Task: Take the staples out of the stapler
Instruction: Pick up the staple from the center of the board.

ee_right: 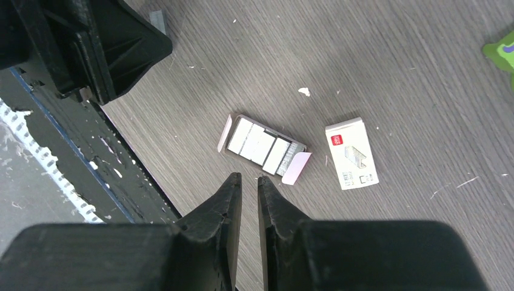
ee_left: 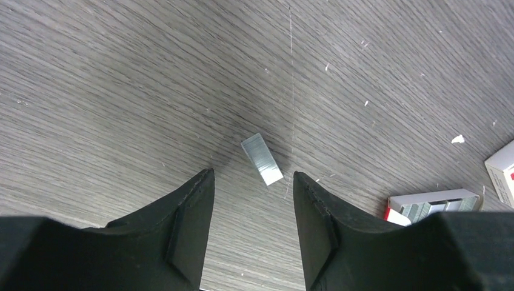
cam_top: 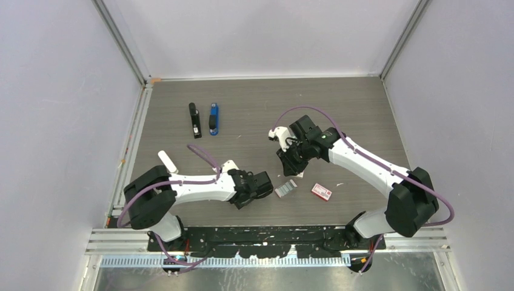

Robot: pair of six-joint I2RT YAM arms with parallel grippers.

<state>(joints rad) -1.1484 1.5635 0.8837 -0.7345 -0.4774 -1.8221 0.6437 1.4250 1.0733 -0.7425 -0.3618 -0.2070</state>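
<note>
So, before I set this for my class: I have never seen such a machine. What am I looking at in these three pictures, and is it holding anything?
These are two robot arms bolted at the near edge of a table, each ending in a two-finger gripper. The wide picture comes from a camera above and behind the arms. The other two come from cameras on the wrists, so the black wedges there are each arm's own fingers.

On the table lie a black stapler, a blue stapler, an open tray of staples and a closed red-and-white box.

The left gripper stands open. A loose strip of staples lies on the wood just ahead of its tips, not gripped. The right gripper is nearly shut and holds nothing.
</note>
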